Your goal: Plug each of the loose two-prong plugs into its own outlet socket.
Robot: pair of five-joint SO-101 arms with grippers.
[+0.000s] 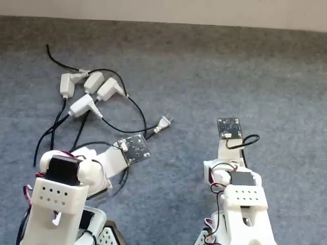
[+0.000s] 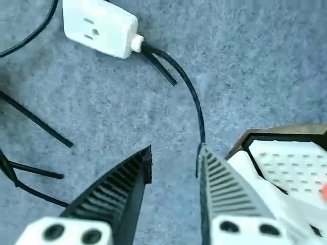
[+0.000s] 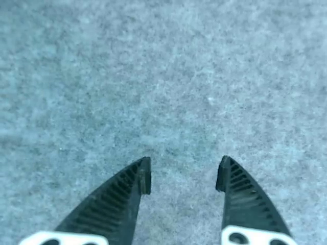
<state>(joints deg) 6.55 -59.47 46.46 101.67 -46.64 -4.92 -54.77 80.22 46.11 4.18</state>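
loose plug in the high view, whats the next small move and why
Probably ease the left tool toward the loose plug and lower it around the plug's body. The plug lies ungripped on the carpet, nearer the left arm. Both tools are open and hold nothing, and the right tool hangs over bare carpet farther off.

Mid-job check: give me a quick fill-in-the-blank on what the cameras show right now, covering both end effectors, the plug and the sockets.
1. The left end effector is ___, holding nothing.
2. Under the right end effector lies gray ___.
3. The loose plug trails a ___ cord.
4. The clustered outlet sockets are ___ in colour.
Missing words: open; carpet; black; white.
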